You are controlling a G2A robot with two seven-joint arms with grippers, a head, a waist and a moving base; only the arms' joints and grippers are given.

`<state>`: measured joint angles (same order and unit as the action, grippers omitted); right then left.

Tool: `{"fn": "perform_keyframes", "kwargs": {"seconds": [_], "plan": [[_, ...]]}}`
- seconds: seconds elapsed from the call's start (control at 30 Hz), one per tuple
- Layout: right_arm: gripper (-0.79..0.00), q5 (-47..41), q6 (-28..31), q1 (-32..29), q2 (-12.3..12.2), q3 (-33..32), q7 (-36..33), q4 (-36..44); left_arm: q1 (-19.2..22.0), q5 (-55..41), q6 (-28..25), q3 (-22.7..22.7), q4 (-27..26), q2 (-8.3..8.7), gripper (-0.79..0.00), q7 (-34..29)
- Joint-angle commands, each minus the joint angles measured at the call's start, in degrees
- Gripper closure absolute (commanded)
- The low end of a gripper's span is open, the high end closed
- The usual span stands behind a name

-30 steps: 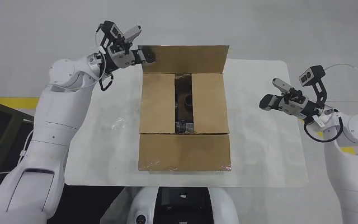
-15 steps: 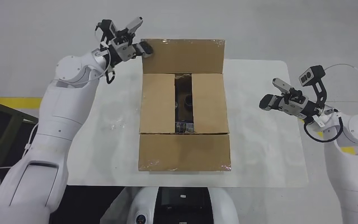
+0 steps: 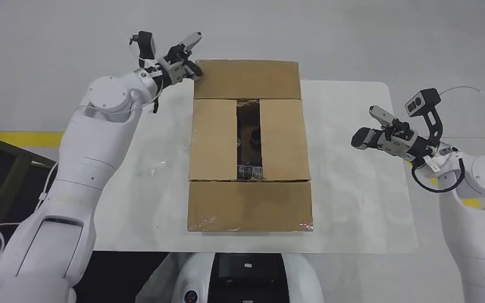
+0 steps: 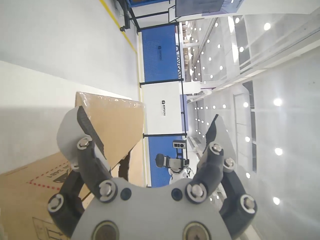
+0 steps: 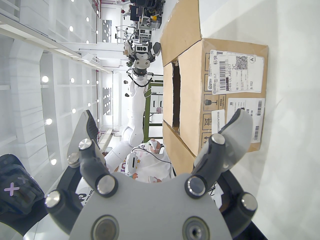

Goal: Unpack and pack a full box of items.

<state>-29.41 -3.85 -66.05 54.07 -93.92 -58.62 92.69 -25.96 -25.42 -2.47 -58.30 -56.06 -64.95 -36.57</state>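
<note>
A cardboard box (image 3: 284,140) stands mid-table, its far flap (image 3: 246,79) and near flap (image 3: 250,204) folded outward. The two side flaps lie nearly closed, and a narrow gap between them shows dark items (image 3: 251,140) inside. My left gripper (image 3: 189,62) is open at the far flap's left corner; in the left wrist view one finger (image 4: 85,126) rests against that flap (image 4: 117,126). My right gripper (image 3: 358,139) hangs open and empty to the right of the box, apart from it. The right wrist view faces the box's labelled side wall (image 5: 225,76).
The white table (image 3: 356,204) has bare strips to the left and right of the box. The near flap reaches almost to the table's front edge. A yellow floor line (image 3: 23,138) runs past the table's left side.
My left gripper has moved farther from the robot at the far flap's corner, and the flap has tipped farther outward. The right arm has not moved.
</note>
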Motion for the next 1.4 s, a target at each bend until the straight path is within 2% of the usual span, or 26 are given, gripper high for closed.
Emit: {"fn": "perform_keyframes", "kwargs": {"seconds": [0.0, 0.2, 0.57, 0.83, 1.1, 1.37], "plan": [[-0.785, 0.00, 0.00, 0.00, 0.00, 0.00, 0.00, 0.00, -0.03, 2.05, 1.74, 0.36, -0.36, 0.01, -0.785, 0.22], [-0.785, 0.00, 0.00, 0.00, 0.00, 0.00, 0.00, 0.00, -0.28, 6.22, 5.30, 0.80, -1.22, 0.13, -0.785, -0.20], [-0.785, 0.00, 0.00, 0.00, 0.00, 0.00, 0.00, 0.00, -1.63, 15.74, 7.82, 0.88, -4.30, 0.79, -0.785, 0.07], [-0.785, 0.00, 0.00, 0.00, 0.00, 0.00, 0.00, 0.00, -3.19, 16.15, 9.58, 0.12, -6.25, 0.99, -0.785, -2.95], [-0.785, 0.00, 0.00, 0.00, 0.00, 0.00, 0.00, 0.00, -3.21, 16.45, 9.57, 0.00, -6.26, 0.73, -0.785, -3.82], [-0.785, 0.00, 0.00, 0.00, 0.00, 0.00, 0.00, 0.00, -3.68, 16.95, 3.73, -3.07, -7.64, 0.82, -0.785, 2.81]]}}
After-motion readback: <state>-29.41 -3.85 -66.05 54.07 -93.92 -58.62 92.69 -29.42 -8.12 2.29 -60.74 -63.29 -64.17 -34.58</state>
